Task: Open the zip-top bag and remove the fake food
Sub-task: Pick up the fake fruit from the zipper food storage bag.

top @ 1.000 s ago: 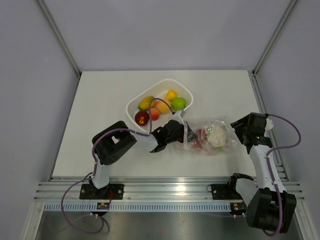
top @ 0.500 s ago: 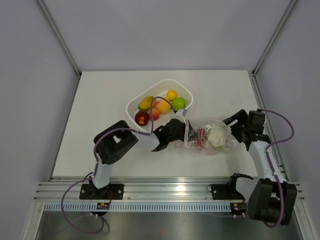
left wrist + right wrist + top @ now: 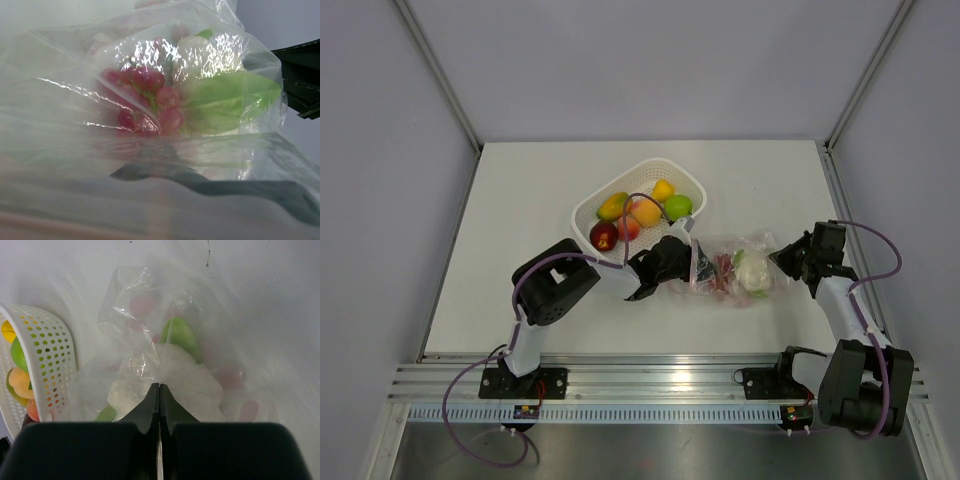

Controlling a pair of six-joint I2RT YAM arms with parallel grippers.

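Observation:
The clear zip-top bag lies on the table right of the basket. Inside it are fake food pieces: dark red grapes, a green leaf and a white leafy piece. My left gripper is shut on the bag's left end; in the left wrist view plastic covers nearly everything, and one dark finger shows through it. On the bag's right end my right gripper is shut, with bunched film pinched at its tips.
A white perforated basket stands behind the left gripper. It holds a green apple, a red apple, an orange and a yellow piece. The basket wall is close on the right gripper's left.
My right gripper has moved left onto the bag's right end and closed from wide open to shut on the film. The left gripper has stayed in place.

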